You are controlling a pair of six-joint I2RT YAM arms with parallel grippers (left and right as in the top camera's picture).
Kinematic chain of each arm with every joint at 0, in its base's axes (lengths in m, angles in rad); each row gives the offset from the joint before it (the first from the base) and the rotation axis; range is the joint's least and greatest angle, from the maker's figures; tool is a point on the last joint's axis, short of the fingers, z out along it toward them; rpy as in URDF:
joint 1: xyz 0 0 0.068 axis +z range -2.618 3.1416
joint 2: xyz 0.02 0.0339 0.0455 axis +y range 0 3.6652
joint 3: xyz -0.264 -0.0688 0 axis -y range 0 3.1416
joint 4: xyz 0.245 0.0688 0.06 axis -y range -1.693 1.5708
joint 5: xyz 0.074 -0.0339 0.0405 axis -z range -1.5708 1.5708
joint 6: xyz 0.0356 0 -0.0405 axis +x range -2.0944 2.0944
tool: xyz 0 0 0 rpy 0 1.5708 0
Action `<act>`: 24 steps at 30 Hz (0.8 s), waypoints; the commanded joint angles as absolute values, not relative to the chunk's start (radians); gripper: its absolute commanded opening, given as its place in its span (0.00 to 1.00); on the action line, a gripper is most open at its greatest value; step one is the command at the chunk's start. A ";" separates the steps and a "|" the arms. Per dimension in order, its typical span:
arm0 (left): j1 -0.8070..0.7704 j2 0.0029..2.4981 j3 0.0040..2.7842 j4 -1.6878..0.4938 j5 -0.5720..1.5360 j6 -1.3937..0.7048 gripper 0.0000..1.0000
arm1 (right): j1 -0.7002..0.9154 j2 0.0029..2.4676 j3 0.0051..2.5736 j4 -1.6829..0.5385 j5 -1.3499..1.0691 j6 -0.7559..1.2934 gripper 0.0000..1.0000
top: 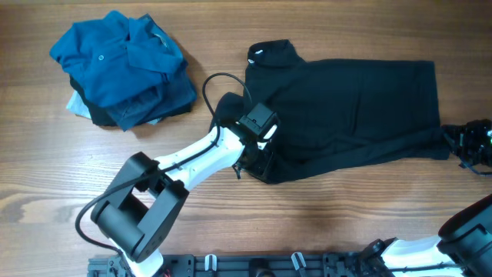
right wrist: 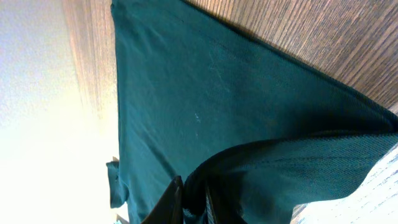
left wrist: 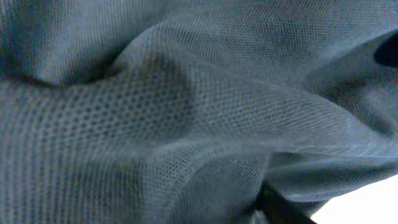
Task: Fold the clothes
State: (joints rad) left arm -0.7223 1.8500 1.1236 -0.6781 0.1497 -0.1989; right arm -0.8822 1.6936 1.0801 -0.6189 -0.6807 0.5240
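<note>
Shirt (left wrist: 186,112) cloth fills the left wrist view; how wide the left tool (top: 260,150) stands I cannot tell. The right tool (top: 463,143) pinches the shirt's right end; it lies spread on the desk (top: 346,223).

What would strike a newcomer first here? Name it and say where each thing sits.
The large black shirt strikes first, spread across the middle and right of the wooden table. The left gripper is down at its near-left edge, and the right gripper pinches its right end. Next comes the pile of blue clothes, heaped at the far left with a teal polo on top.
</note>
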 commanded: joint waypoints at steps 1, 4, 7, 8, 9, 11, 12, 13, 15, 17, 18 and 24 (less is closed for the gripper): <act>-0.697 1.863 1.120 -0.671 0.154 -0.187 0.38 | -0.877 1.674 1.097 -0.614 -0.696 0.530 0.11; -0.673 1.862 1.121 -0.680 0.198 -0.191 0.04 | -0.877 1.674 1.097 -0.616 -0.696 0.530 0.12; -0.654 1.858 1.169 -0.813 0.318 -0.185 0.04 | -0.877 1.674 1.097 -0.629 -0.697 0.529 0.12; -0.651 1.850 1.206 -0.916 0.384 -0.147 0.04 | -0.877 1.674 1.097 -0.637 -0.696 0.523 0.12; -0.651 1.843 1.232 -0.992 0.430 -0.101 0.04 | -0.877 1.674 1.097 -0.640 -0.696 0.523 0.12; -0.652 1.826 1.304 -1.212 0.505 0.031 0.04 | -0.877 1.674 1.097 -0.641 -0.696 0.526 0.11; -0.652 1.823 1.349 -1.330 0.508 0.118 0.04 | -0.877 1.674 1.097 -0.641 -0.696 0.525 0.12; -0.650 1.823 1.370 -1.369 0.506 0.159 0.08 | -0.877 1.674 1.097 -0.640 -0.696 0.525 0.12; -0.645 1.823 1.377 -1.358 0.504 0.174 0.12 | -0.877 1.674 1.097 -0.640 -0.696 0.524 0.12; -0.636 1.823 1.377 -1.332 0.503 0.180 0.17 | -0.877 1.674 1.097 -0.640 -0.696 0.523 0.12; -0.631 1.823 1.377 -1.318 0.504 0.179 0.27 | -0.877 1.674 1.097 -0.641 -0.696 0.519 0.12; -0.622 1.823 1.377 -1.288 0.504 0.180 0.38 | -0.793 1.678 1.055 -0.873 -0.377 0.385 0.46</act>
